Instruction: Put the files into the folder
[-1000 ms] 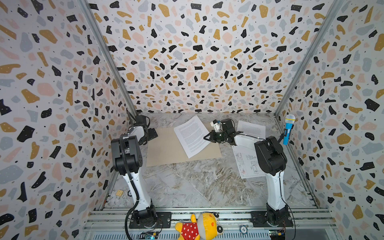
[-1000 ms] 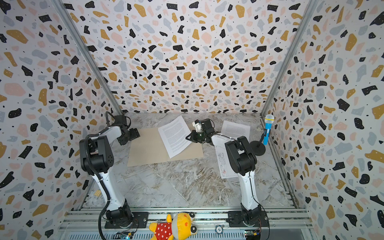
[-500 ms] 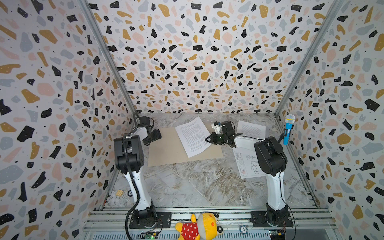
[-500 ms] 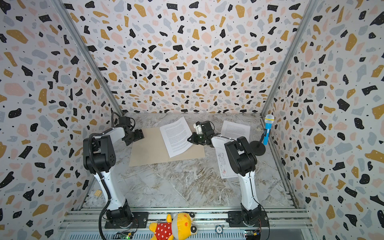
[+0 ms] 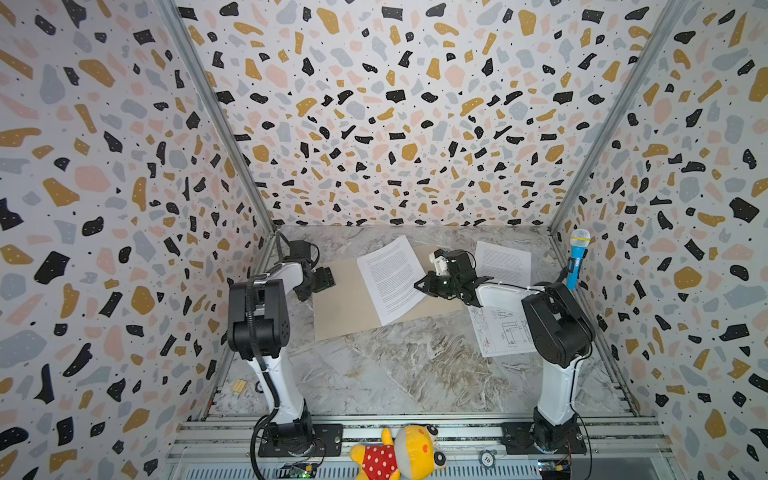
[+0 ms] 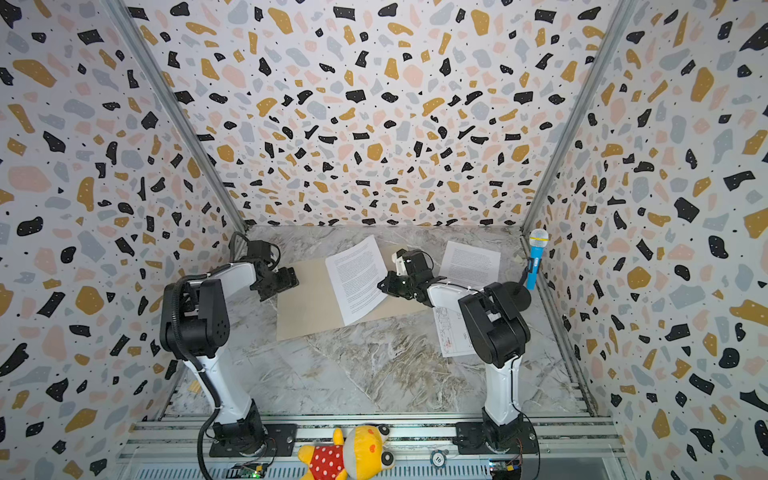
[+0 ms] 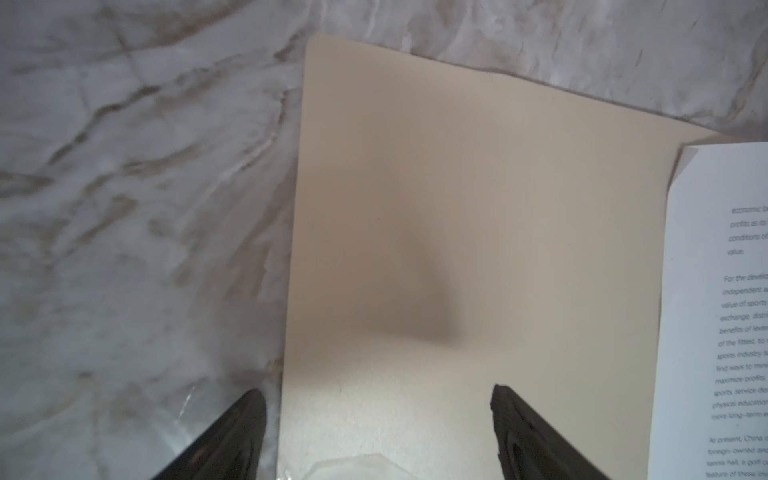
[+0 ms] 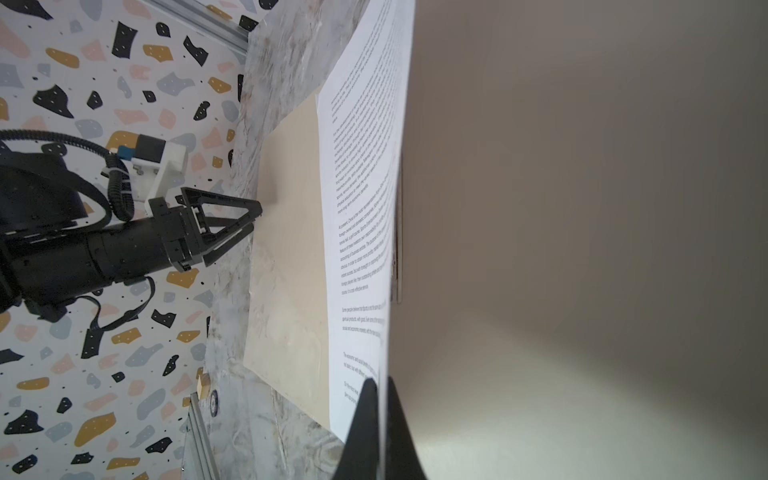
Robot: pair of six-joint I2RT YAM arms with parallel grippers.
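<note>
Marbled tabletop [image 5: 415,365], tan folder [image 5: 345,303], printed sheet [image 5: 390,278].

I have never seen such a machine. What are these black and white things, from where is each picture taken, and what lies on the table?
These are two robot arms at a marble table. Two pictures look down from above; the other two come from a camera on each wrist. The right pincer is shut on a text sheet, above the beige folder. The left pincer is open at the folder's left edge, holding nothing. Also on the table: another text sheet, a drawing sheet, a blue microphone. A plush toy lies on the front rail.
</note>
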